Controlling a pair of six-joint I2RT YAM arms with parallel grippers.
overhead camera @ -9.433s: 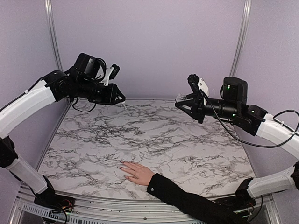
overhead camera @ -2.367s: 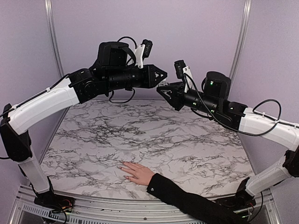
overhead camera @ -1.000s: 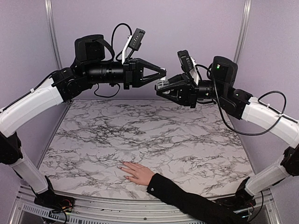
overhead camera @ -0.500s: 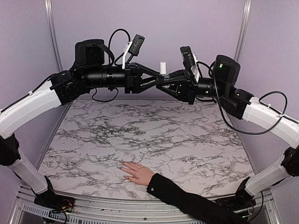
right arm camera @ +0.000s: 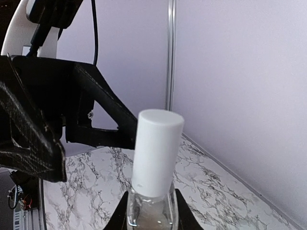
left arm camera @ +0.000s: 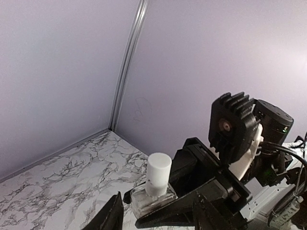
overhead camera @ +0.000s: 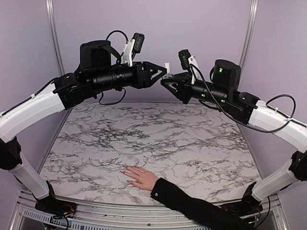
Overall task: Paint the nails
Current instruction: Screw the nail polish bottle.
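Left wrist view is showing the polish bottle (left arm camera: 149, 200) standing upright, gripped by the right claw (right arm camera: 151, 216), its white cap (left arm camera: 158, 173) sitting just ahead of the open left claw (overhead camera: 161, 75), while the nails (overhead camera: 125, 171) are lying well below both on the counter (overhead camera: 192, 143).

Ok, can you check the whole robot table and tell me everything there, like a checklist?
Surface: marble-patterned table, no spills seen.
Job's things: hand in a black sleeve lies flat at the near edge; nails too small to judge; clear bottle with a white cap is up in the air.
Clutter: nothing seen.
Pincers: right pincer shut on the bottle; left pincer open, right by the cap.
Cables: black cables hang in loops above the table.
Surroundings: lilac walls, metal posts in the corners.
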